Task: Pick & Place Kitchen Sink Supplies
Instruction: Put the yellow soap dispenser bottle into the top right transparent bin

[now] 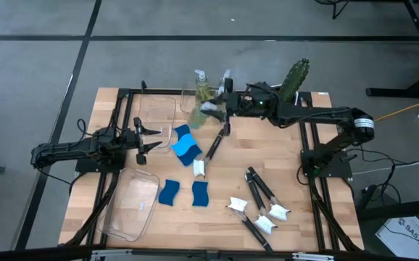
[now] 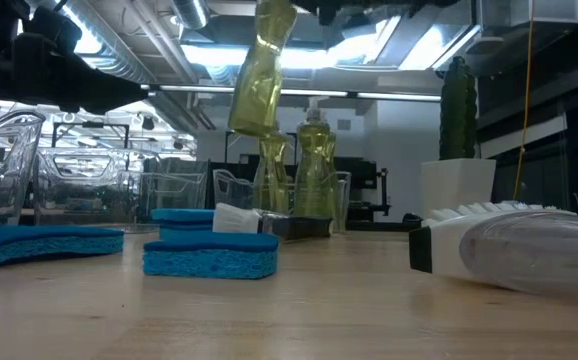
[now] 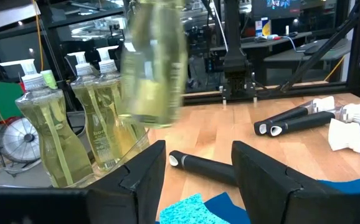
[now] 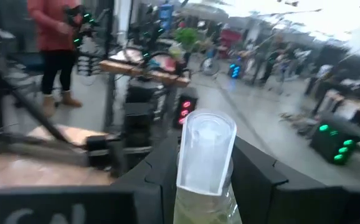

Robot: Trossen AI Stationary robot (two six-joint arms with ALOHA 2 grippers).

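My right gripper (image 1: 220,107) reaches in from the right near the table's far edge and is shut on a clear bottle of yellow-green soap (image 2: 261,80), which hangs tilted in the air. Other soap bottles (image 1: 201,87) stand upright close behind it. Blue sponges (image 1: 186,145) lie flat mid-table, and two more (image 1: 169,192) lie nearer the front. Black-handled brushes with white heads (image 1: 260,190) lie right of centre, and another (image 1: 209,152) lies beside the sponges. My left gripper (image 1: 146,138) waits open at the left, pointing toward the sponges. My right gripper pinches the soap bottle at its neck, just below the pump head (image 4: 205,146), which sticks out between the two fingers (image 4: 158,177). The bottle is lifted clear of the table. Its body (image 3: 152,62) hangs below the fingers, tilted.
A green cactus in a white pot (image 1: 294,80) stands at the far right, beside my right arm. One clear bin (image 1: 159,114) sits far left and another (image 1: 133,204) near left. A person in red (image 4: 55,37) stands in the room beyond the table.
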